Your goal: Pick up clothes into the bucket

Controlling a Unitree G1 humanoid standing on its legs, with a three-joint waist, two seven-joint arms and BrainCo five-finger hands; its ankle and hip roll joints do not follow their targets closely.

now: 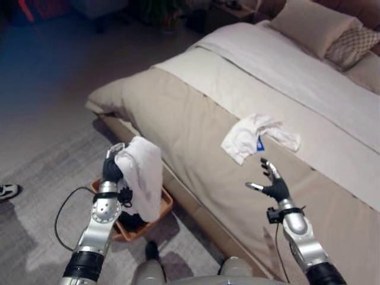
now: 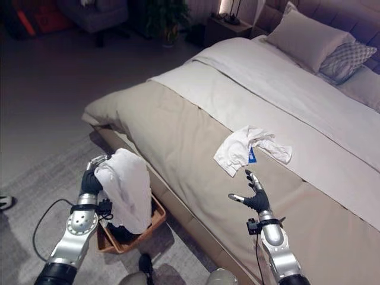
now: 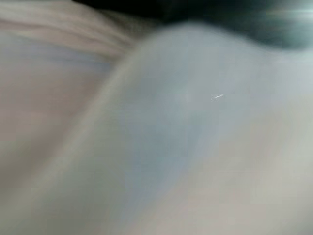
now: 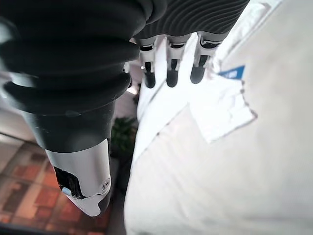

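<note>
On the grey rug point(image 1: 41, 178) beside the bed point(image 1: 196, 136), the left hand point(image 1: 113, 169) holds a white garment point(image 1: 142, 175) up over the brown basket point(image 1: 160, 208); its fingers are hidden by cloth, so I cannot tell their grip. The right hand point(image 1: 274, 185) hovers over the beige cover with fingers spread, empty. Just beyond lies a crumpled white shirt point(image 1: 252, 138). Pillows point(image 1: 314, 27) sit farthest.

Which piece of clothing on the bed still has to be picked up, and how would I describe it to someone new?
Find the bed with the tan cover. Near its middle, just beyond the open right hand, lies a crumpled white garment. Its small blue tag sets it apart from the white cloth that the left hand holds over the basket.
</note>
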